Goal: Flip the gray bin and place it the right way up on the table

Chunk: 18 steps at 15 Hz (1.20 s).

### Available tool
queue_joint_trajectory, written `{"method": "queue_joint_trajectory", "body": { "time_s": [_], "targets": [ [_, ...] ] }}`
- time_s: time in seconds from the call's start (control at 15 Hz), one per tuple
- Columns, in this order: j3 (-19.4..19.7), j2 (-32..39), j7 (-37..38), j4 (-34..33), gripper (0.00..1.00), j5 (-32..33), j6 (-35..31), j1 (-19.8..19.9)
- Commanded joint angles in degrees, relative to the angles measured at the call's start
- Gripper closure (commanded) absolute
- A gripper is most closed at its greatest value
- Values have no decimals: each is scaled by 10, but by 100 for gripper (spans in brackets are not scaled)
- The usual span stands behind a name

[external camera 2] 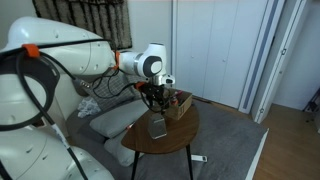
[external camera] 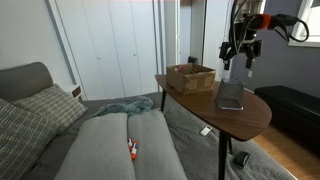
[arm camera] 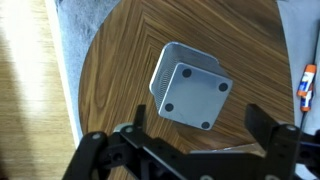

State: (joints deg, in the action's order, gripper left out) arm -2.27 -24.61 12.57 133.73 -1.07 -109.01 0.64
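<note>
Fingers [arm camera: 127, 140] of the gripper [arm camera: 195, 140] are shown spread, empty, above the mesh-sided tapered gray bin [arm camera: 190, 88], overturned on the herringbone-grained table [arm camera: 110, 65], opening hidden.

From my wrist view the gray bin [arm camera: 190, 85] looks like perforated metal mesh. The table [arm camera: 120, 50] is dark-brown wood, herringbone-grained, with a soft sheen. My gripper [arm camera: 197, 118] reads as matt black, though I can't tell whether it is metal or plastic. In an exterior view the box [external camera: 190, 77] is brown cardboard and the sofa [external camera: 120, 145] is gray cloth.
</note>
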Motion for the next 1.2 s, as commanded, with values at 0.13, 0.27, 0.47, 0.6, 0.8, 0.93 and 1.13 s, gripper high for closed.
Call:
{"method": "queue_joint_trajectory", "body": {
  "time_s": [0.13,0.27,0.47,0.6,0.8,0.93,1.13],
  "targets": [
    [-14,28,90,9,0,-1,-18,12],
    [-14,36,106,11,0,-5,-16,11],
    [-13,45,118,16,0,-13,-19,7],
    [-14,51,124,14,0,-15,-15,6],
    [-14,58,127,15,0,-23,-14,3],
    [-14,62,127,15,0,-29,-13,1],
    [-17,72,126,15,0,-33,-9,-2]
  ]
}}
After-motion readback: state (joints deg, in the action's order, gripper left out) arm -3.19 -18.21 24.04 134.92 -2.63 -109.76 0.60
